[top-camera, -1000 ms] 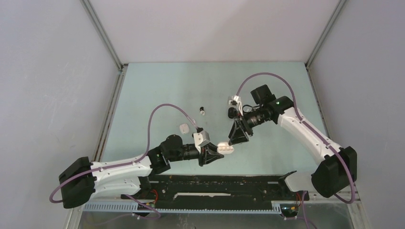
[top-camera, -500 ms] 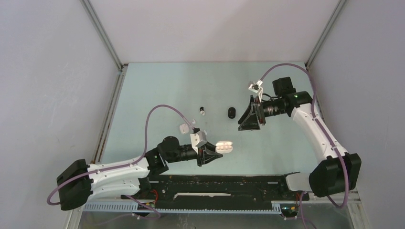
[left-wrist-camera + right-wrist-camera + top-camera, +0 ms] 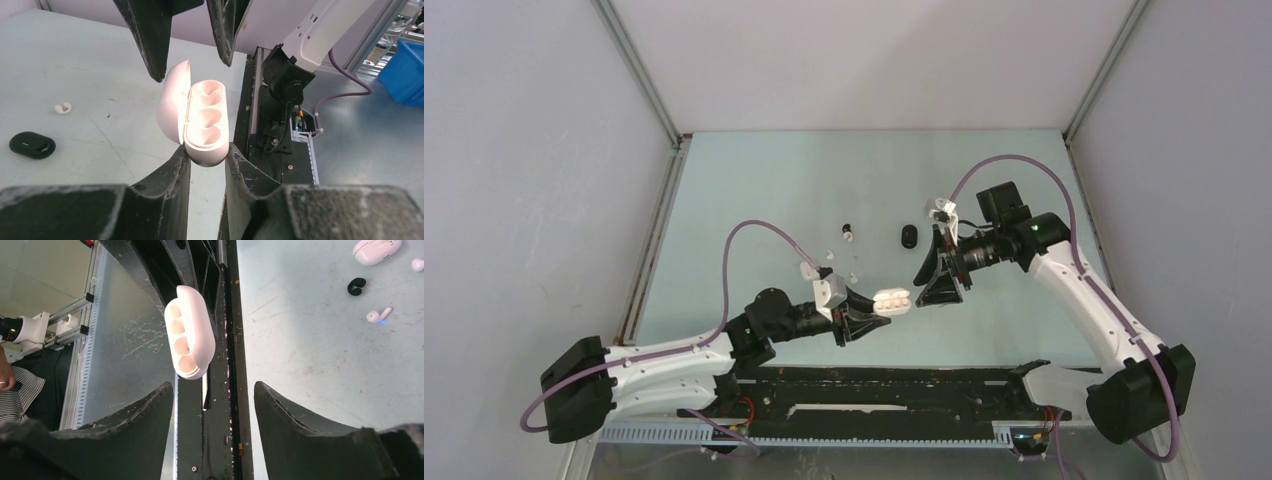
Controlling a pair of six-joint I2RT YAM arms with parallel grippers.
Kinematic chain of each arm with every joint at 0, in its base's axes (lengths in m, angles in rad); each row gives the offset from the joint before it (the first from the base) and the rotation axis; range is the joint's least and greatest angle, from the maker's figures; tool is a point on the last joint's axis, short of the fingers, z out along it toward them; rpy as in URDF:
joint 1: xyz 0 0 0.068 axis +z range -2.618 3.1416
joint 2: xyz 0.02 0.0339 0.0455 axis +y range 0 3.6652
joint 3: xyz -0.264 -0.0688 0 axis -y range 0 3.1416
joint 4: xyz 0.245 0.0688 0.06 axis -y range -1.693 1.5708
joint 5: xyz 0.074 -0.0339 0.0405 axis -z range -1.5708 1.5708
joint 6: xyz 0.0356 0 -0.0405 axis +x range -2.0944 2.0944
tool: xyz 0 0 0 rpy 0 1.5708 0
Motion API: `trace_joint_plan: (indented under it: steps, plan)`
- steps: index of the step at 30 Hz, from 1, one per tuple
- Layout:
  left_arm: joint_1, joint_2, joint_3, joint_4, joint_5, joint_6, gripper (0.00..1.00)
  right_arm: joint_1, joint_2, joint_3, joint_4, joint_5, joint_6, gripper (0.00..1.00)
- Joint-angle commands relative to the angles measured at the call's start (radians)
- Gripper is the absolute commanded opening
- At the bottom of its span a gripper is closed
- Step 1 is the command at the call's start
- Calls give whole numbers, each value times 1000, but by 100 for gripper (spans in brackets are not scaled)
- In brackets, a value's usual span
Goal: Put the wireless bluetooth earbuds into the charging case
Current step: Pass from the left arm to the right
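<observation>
Over on the pale green worktop [image 3: 754,190], the left arm [image 3: 674,355] is reaching in low from the near edge while the right arm [image 3: 1084,285] is bending in from the far right. The left tool [image 3: 206,152] is pinching almost shut on the near end of the white charging case [image 3: 202,120], holding it above the worktop, lid open, sockets looking empty. Its long axis is pointing straight at the right tool [image 3: 214,390], which is gaping wide and carrying nothing, its fingers flanking the case's far end, apparently without touching. A white earbud [image 3: 377,315] and a black earbud [image 3: 356,286] are lying loose on the worktop, off to the left of the right tool. I'm judging the free right arm is the one to fetch them. Against half a second ago, the right tool is swinging back in beside the case, jaws wider.
</observation>
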State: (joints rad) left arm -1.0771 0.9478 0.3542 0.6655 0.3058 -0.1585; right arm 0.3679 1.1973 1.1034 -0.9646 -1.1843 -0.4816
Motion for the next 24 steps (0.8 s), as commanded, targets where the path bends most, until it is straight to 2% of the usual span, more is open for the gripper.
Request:
trace_joint_plan:
  steps: [1,7,13,24]
  plan:
    - [-4,-12,3,80,-21,-7,0,26,24,1,33,-10,0,63]
    - [-4,13,1,115,-26,-23,0,65,33,1,22,-38,-28,62]
    - [-4,42,-6,190,-39,-62,0,82,38,1,9,-65,-49,56]
    - [-4,86,-9,246,-53,-105,0,80,30,1,8,-100,-54,29]
